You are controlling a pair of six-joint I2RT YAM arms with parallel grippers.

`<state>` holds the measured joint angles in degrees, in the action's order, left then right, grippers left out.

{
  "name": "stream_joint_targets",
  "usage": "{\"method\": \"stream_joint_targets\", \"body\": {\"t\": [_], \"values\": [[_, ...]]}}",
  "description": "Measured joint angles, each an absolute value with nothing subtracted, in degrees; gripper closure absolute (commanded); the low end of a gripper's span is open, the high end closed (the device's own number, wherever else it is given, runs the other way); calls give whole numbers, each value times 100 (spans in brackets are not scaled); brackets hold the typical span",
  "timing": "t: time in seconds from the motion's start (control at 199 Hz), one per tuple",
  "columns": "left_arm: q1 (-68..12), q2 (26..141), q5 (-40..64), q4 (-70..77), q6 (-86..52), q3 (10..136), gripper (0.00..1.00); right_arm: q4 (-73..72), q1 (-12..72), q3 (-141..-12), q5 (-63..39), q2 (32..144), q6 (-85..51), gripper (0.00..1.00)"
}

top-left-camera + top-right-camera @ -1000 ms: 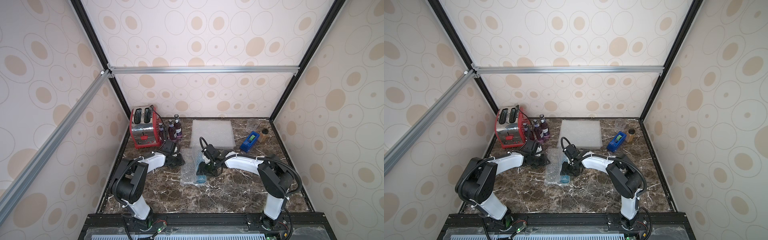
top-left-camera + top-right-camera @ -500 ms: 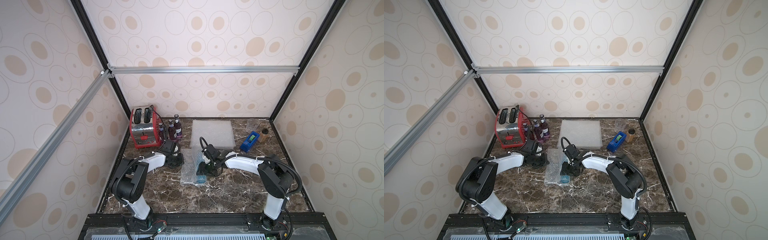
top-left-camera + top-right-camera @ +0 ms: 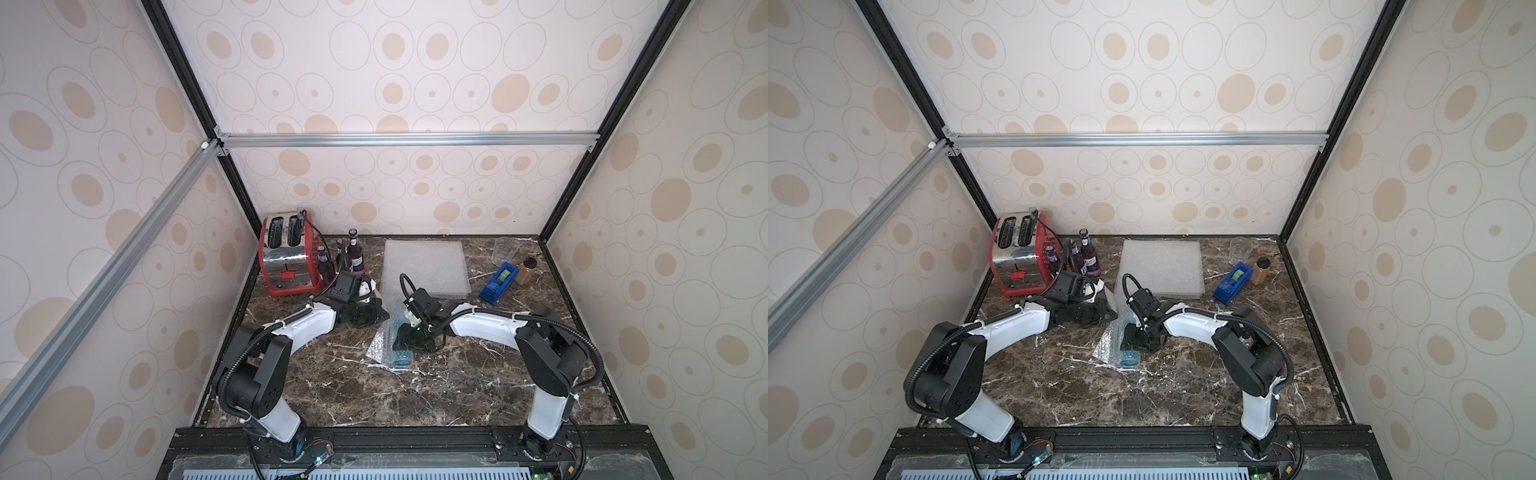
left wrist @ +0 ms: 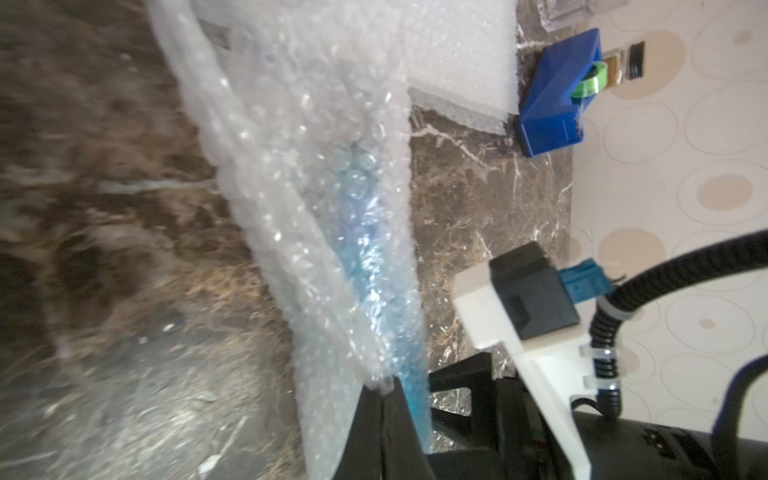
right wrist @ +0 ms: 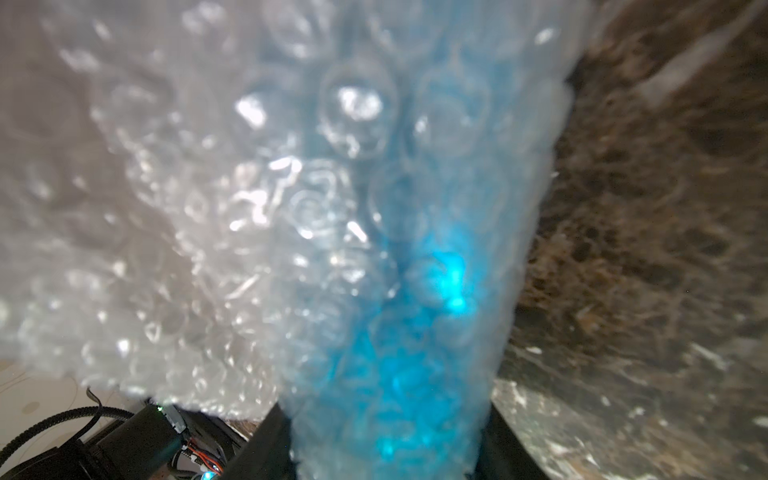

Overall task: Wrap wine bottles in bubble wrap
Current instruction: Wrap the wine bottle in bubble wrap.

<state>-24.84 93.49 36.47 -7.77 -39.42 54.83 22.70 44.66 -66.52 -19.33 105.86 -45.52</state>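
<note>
Item: blue bottle, lying at the middle of the table in a loose bubble wrap sheet. In both top views you get only one blue end. The right wrist view shows the right gripper grasping it through the wrap. Only the left wrist view shows the left gripper clenched on the sheet's edge. Purple bottles: far-left corner.

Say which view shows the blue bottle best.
Left wrist: the blue bottle shows lengthwise through the bubble wrap. Right wrist is close but blurred; in both top views the right tool hides most of it.
</note>
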Motion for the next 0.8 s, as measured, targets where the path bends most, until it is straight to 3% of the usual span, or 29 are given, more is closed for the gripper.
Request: {"method": "stream_joint_targets", "body": {"t": [0.427, 0.592, 0.798], "values": [[-2685, 10217, 3938, -919, -4095, 6069, 100, 2316, 4460, -6700, -1964, 10619, -4530, 64], [-2692, 10311, 3911, -958, -4112, 6147, 100, 2324, 4456, -6698, -1964, 10610, -4495, 57], [-2687, 10359, 3907, -913, -4110, 6156, 100, 2329, 4456, -6598, -1896, 10495, -4353, 40]]}}
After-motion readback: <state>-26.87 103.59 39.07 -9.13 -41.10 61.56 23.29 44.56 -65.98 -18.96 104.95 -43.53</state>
